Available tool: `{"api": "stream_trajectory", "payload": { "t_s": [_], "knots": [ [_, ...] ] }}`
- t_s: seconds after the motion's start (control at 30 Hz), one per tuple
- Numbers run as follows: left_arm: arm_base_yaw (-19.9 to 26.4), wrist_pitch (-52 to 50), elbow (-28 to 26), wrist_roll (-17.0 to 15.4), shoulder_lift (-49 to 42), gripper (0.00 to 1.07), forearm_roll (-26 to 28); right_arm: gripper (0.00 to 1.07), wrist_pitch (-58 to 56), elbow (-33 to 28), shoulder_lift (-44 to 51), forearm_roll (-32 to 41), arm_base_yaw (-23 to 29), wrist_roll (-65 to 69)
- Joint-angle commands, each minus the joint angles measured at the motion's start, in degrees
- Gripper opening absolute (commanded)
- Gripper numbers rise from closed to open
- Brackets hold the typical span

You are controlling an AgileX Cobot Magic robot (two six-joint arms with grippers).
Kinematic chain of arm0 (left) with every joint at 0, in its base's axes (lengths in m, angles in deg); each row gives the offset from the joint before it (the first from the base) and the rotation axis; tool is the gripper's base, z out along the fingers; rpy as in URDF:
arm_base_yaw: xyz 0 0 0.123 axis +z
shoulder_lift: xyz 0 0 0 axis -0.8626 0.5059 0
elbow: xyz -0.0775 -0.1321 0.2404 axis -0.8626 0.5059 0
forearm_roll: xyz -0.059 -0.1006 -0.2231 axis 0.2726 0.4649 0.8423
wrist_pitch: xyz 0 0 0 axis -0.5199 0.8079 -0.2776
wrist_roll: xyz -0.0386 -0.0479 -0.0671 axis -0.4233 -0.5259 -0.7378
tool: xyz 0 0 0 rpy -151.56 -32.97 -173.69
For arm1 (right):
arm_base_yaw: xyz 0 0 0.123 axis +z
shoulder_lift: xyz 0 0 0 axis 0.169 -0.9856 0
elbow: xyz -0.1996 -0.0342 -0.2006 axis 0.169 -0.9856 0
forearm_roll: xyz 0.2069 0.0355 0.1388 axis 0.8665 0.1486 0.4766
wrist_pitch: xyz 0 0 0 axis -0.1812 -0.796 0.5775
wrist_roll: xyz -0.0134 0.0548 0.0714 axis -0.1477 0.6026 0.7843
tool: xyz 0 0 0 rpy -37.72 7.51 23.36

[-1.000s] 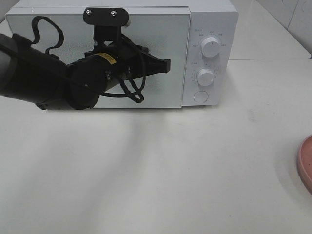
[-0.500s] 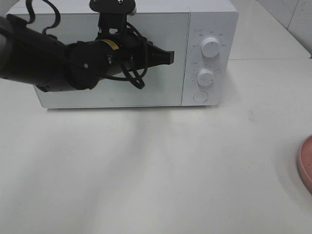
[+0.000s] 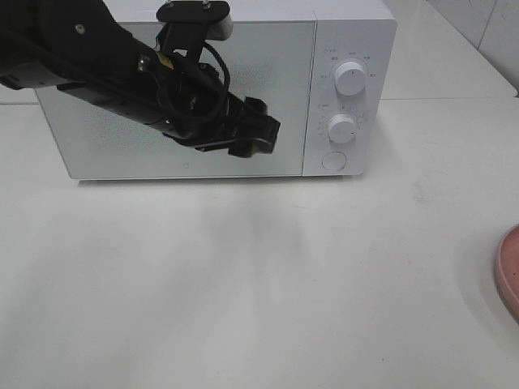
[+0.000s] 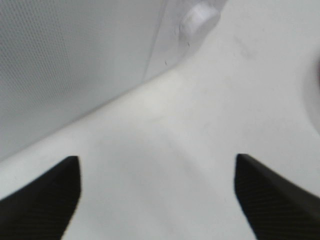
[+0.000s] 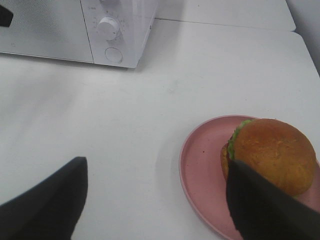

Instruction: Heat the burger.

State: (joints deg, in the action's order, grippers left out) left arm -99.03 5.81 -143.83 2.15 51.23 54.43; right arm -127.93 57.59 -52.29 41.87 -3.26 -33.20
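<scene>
The burger, with a golden-brown bun and green lettuce, sits on a round pink plate in the right wrist view. My right gripper hovers open just short of the plate, holding nothing. In the exterior high view the burger is out of view and only the plate's edge shows at the far right. The white microwave stands at the back with its door closed. My left gripper hangs in front of the door's lower right part, open and empty. Its dark fingers stand wide apart.
Two round knobs and a round button sit on the microwave's right panel. The left arm's black body covers much of the door. White tabletop spreads between microwave and plate.
My left gripper has dropped from the upper door to its lower right part and its jaws have opened. The arm's body has risen toward the back left. The plate has not moved.
</scene>
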Motion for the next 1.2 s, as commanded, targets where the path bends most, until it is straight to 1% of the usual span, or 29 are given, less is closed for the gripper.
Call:
{"api": "stream_trajectory", "payload": {
  "t_s": [0.03, 0.1, 0.17, 0.2, 0.23, 0.27, 0.33, 0.37, 0.4, 0.47, 0.5, 0.57, 0.6, 0.63, 0.67, 0.7, 0.73, 0.77, 0.8, 0.83, 0.87, 0.9, 0.93, 0.97, 1.0, 1.03, 1.07, 1.13, 1.2],
  "knots": [
    [-0.11, 5.16, -0.29, -0.46, -1.09, 1.02, -0.11, 0.74, 0.57, 0.0, 1.49, 0.11, -0.34, -0.4],
    [-0.11, 15.87, -0.34, -0.46, -2.58, 1.0, -0.11, 0.74, 0.57, 0.0, 1.49, 0.11, -0.34, -0.4],
    [-0.11, 18.85, -0.34, -0.46, -3.21, 0.99, -0.11, 0.74, 0.57, 0.0, 1.49, 0.11, -0.34, -0.4],
    [-0.06, 25.1, -0.34, -0.46, -4.3, 0.99, -0.17, 0.74, 0.57, 0.0, 1.49, 0.11, -0.34, -0.4],
    [-0.06, 25.1, -0.34, -0.46, -4.3, 0.99, -0.17, 0.74, 0.57, 0.0, 1.49, 0.11, -0.34, -0.4],
    [0.23, 30.02, -0.34, -0.11, -5.73, 0.99, -0.97, 0.74, 0.57, 0.0, 1.49, 0.11, -0.34, -0.4],
    [0.23, 31.8, -0.34, -0.46, -6.25, 0.99, -1.78, 0.74, 0.57, 0.0, 1.49, 0.11, -0.34, -0.4],
    [1.15, 33.8, -0.34, -2.29, -7.33, 0.98, -3.15, 0.74, 0.57, 0.0, 1.49, 0.11, -0.34, -0.4],
    [1.15, 33.8, -0.34, -2.29, -7.33, 0.98, -3.15, 0.74, 0.57, 0.0, 1.49, 0.11, -0.34, -0.4],
    [3.72, 36.73, -0.34, -6.42, -9.4, 0.98, -5.44, 0.74, 0.57, 0.0, 1.49, 0.11, -0.34, -0.4],
    [3.72, 36.73, -0.34, -6.42, -9.4, 0.98, -5.44, 0.74, 0.57, 0.0, 1.49, 0.11, -0.34, -0.4],
    [7.56, 39.71, -0.34, -7.28, -11.86, 0.98, -7.05, 0.74, 0.57, 0.0, 1.49, 0.11, -0.34, -0.4],
    [7.56, 39.71, -0.34, -7.28, -11.86, 0.98, -7.05, 0.74, 0.57, 0.0, 1.49, 0.11, -0.34, -0.4],
    [10.94, 41.42, -0.17, -7.22, -13.41, 0.98, -7.85, 0.74, 0.57, 0.0, 1.49, 0.11, -0.34, -0.4],
    [10.94, 41.42, -0.17, -7.22, -13.41, 0.98, -7.85, 0.74, 0.57, 0.0, 1.49, 0.11, -0.34, -0.4],
    [12.72, 42.46, 0.0, -7.22, -14.27, 0.98, -8.25, 0.74, 0.57, 0.0, 1.49, 0.11, -0.34, -0.4],
    [16.21, 44.18, 0.29, -7.22, -15.99, 0.98, -8.54, 0.74, 0.57, 0.0, 1.49, 0.11, -0.34, -0.4],
    [16.21, 44.18, 0.29, -7.22, -15.99, 0.98, -8.54, 0.74, 0.57, 0.0, 1.49, 0.11, -0.34, -0.4],
    [19.82, 45.32, 1.15, -7.05, -17.99, 0.98, -8.77, 0.74, 0.57, 0.0, 1.49, 0.11, -0.34, -0.4],
    [21.89, 45.89, 1.72, -6.88, -19.14, 0.98, -9.05, 0.74, 0.57, 0.0, 1.49, 0.11, -0.34, -0.4],
    [21.89, 45.89, 1.72, -6.88, -19.14, 0.98, -9.05, 0.74, 0.57, 0.0, 1.49, 0.11, -0.34, -0.4],
    [25.78, 46.93, 2.86, -6.76, -21.72, 0.98, -9.8, 0.74, 0.57, 0.0, 1.49, 0.11, -0.34, -0.4],
    [25.78, 46.93, 2.86, -6.76, -21.72, 0.98, -9.8, 0.74, 0.57, 0.0, 1.49, 0.11, -0.34, -0.4],
    [27.27, 47.27, 3.5, -6.76, -22.8, 0.98, -10.26, 0.74, 0.57, 0.0, 1.49, 0.11, -0.34, -0.4],
    [30.54, 47.44, 5.56, -6.76, -25.44, 0.98, -11.34, 0.74, 0.57, 0.0, 1.49, 0.11, -0.34, -0.4],
    [30.54, 47.44, 5.56, -6.76, -25.44, 0.98, -11.34, 0.74, 0.57, 0.0, 1.49, 0.11, -0.34, -0.4],
    [33.58, 47.21, 8.02, -8.08, -28.48, 0.98, -11.75, 0.74, 0.57, 0.0, 1.49, 0.11, -0.34, -0.4],
    [34.61, 46.98, 9.0, -8.54, -30.02, 0.98, -11.97, 0.74, 0.57, 0.0, 1.49, 0.11, -0.34, -0.4],
    [37.01, 46.75, 12.83, -9.34, -34.49, 0.98, -13.01, 0.74, 0.57, 0.0, 1.49, 0.11, -0.34, -0.4]
  ]
}}
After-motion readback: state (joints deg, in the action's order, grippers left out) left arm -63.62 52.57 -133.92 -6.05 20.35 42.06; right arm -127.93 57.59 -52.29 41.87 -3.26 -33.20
